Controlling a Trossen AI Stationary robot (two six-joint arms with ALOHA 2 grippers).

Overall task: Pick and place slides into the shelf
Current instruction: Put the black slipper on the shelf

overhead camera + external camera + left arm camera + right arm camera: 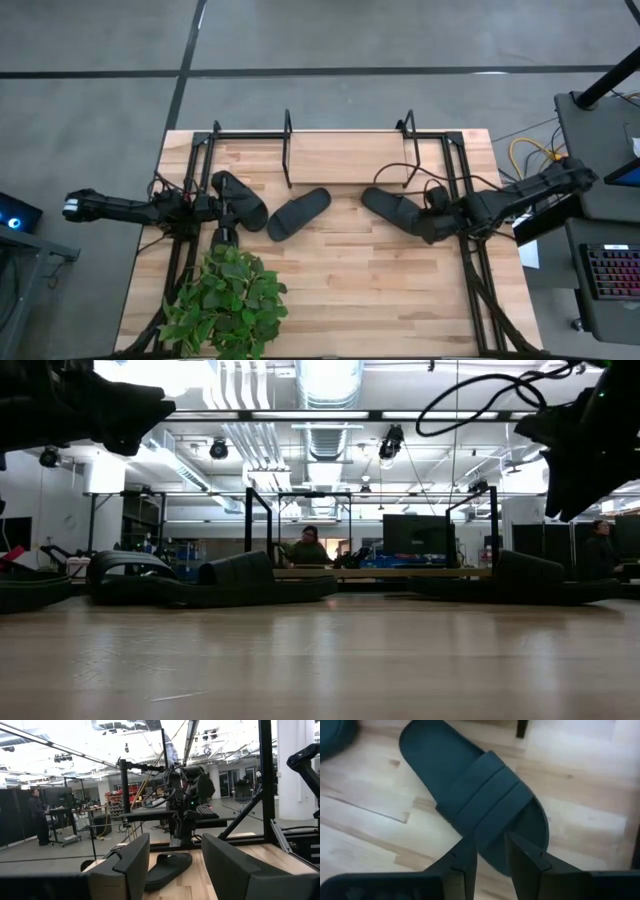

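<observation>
Four plain black slide sandals lie on the pale wood desk, all in front of the low black wire shelf (348,157) with its wood board. No slide is on the shelf yet.

One slide, the right slide (393,211), lies just in front of the shelf's right post. Its long way runs at a slant, from near that post out and away from the shelf. The right gripper (432,222) hangs over the end that is far from the shelf. Its fingers (525,860) are only a little apart, and they are not pinching anything that I can see. The wide strap is just past the fingertips, on the shelf side. I think this arm will grab this slide, since it is much nearer than the other arm.

Next come the middle slide (298,213) and the two left slides (240,200), in front of the shelf's left post. The left gripper (175,837) waits beside the left slides, fingers partly open and holding nothing.

From above you see where every slide lies from the shelf. Only the right wrist view shows the small gap between the fingers and the strap up close. Looking level across the desk, the slides are just low dark lumps.
</observation>
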